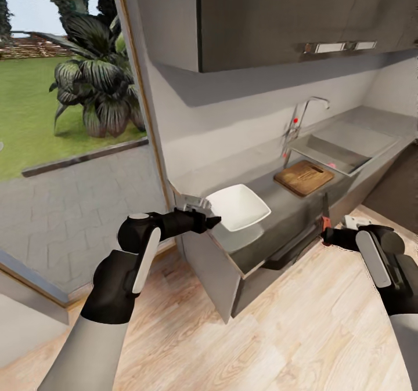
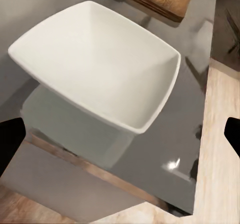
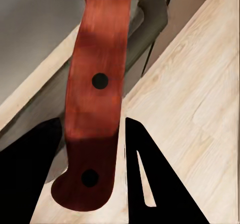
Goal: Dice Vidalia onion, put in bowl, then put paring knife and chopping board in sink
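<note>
Right hand is pinching the paring knife by its red-orange handle, fingers pressed on either side of it in the right wrist view; the dark blade is pointing up, in front of the table's front edge and over the wood floor. Left hand is hovering at the near end of the table, just beside the bowl, not touching it; its fingertips are sitting wide apart at the frame edges in the left wrist view, spread, holding nothing. Bowl is sitting upright on the table, white, empty. Chopping board is lying flat further along the table, between bowl and sink, slot handle toward the sink, nothing on it. A small reddish bit at the sink's near rim looks like the Vidalia onion, mostly hidden. Chrome tap is standing behind the sink. Dark upper cabinets are hanging above. A glass door at left is showing lawn and plants.
</note>
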{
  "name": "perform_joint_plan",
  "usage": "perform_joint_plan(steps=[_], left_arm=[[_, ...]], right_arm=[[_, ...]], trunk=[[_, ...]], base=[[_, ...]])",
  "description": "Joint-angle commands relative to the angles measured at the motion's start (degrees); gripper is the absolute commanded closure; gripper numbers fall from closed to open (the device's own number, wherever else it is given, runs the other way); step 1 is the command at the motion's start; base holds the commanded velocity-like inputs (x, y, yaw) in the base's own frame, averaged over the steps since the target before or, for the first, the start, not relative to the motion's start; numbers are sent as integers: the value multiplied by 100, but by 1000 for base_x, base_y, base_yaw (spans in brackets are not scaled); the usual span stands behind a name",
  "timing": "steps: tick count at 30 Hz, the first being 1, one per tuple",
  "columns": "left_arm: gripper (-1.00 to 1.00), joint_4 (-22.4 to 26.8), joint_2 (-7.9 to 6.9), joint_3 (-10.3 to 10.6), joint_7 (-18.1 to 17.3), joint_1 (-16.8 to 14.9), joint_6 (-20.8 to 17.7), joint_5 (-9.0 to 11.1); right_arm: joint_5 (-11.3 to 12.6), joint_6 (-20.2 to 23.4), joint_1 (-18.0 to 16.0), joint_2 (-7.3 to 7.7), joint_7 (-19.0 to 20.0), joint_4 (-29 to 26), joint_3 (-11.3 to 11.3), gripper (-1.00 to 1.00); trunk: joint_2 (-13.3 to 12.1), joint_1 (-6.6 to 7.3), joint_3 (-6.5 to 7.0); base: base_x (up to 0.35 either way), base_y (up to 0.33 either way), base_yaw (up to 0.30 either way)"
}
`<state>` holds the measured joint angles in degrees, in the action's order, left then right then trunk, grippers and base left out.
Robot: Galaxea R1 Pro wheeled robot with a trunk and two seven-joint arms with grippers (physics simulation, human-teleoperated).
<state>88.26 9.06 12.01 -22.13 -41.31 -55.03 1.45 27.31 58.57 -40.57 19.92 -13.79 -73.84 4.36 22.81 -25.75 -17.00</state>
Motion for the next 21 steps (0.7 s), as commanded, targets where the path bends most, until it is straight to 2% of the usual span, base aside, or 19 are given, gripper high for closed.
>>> perform_joint_plan(steps=[1,3,4,8,9,10,11,14,15,16,17,18,19,20,21], left_arm=[[-100,1,6,-1,18,-7,-36,12],[-100,-1,14,2,91,-8,-34,11],[-100,-2,28,35,259,-7,-36,8],[-100,-2,33,83,394,-7,-40,6],[-100,-2,33,102,442,-6,-41,5],[-100,-2,34,129,477,-5,-41,6],[-100,-2,34,144,490,-6,-42,6],[-100,0,35,213,530,-7,-42,10],[-100,3,35,227,536,-6,-38,8],[-100,4,35,232,539,-4,-37,8],[-100,5,37,234,540,-3,-36,8],[-100,9,55,238,542,-4,-35,8],[-100,11,70,239,543,-5,-34,7],[-100,12,75,239,543,-5,-34,8],[-100,12,83,237,543,-5,-34,10]], right_arm=[[56,9,-3,24,-46,-71,1,100],[50,-5,-3,101,-35,-176,2,100],[47,-101,-3,258,-11,-344,1,100],[47,-300,-3,455,46,-465,-13,100],[46,-396,-3,577,113,-496,-21,100],[46,-527,-3,738,271,-520,-52,100],[46,-598,-3,818,373,-530,-76,100],[21,-1098,-3,1307,1342,-558,-239,100],[-49,-1344,-3,1544,1898,-559,-280,100],[-146,-1490,-3,1666,2229,-560,-305,100],[-215,-1557,-3,1713,2379,-560,-315,100],[-616,-1746,8,1824,2855,-552,-343,100],[-860,-1796,31,1852,3005,-549,-351,100],[-979,-1814,47,1862,3061,-548,-354,100],[-1195,-1838,91,1876,3142,-543,-360,100]], trunk=[[11,-4,-11],[11,-4,-10],[11,-4,-10],[11,-4,-10],[11,-4,-10],[11,-4,-10],[11,-4,-10],[11,-4,-10],[11,-4,-10],[11,-4,-10],[11,-4,-10],[11,-4,-10],[11,-4,-10],[11,-4,-10],[11,-4,-10]], base=[[0,-312,0],[0,-312,0],[0,-312,0],[0,-312,0],[0,-312,0],[0,-312,0],[0,-312,0],[0,-312,0],[0,-312,0],[0,-312,0],[0,-312,0],[0,-312,0],[0,-312,0],[0,-312,0],[0,-312,0]])
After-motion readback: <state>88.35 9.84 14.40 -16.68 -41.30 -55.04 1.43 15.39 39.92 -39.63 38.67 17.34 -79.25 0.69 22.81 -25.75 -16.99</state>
